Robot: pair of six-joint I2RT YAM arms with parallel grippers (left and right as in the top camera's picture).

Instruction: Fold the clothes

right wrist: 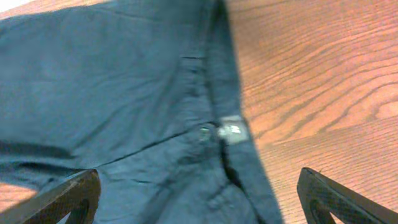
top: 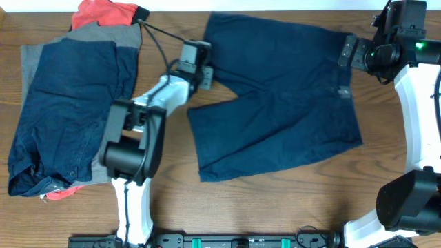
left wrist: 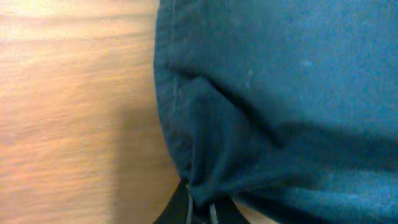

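Currently, my left gripper pinching navy shorts at a leg hem — my right gripper spread wide over the waistband button.

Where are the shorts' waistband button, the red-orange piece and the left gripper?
waistband button (right wrist: 204,131), right wrist view, its centre.
red-orange piece (top: 103,10), overhead view, its upper middle.
left gripper (left wrist: 200,210), left wrist view, midway between its fingertips.

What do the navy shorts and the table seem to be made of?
The shorts: probably woven cotton-like cloth, matte; it creases softly and shows stitched seams. The table: wood or wood-look laminate, smooth with a slight sheen; reddish-brown grain lines show.
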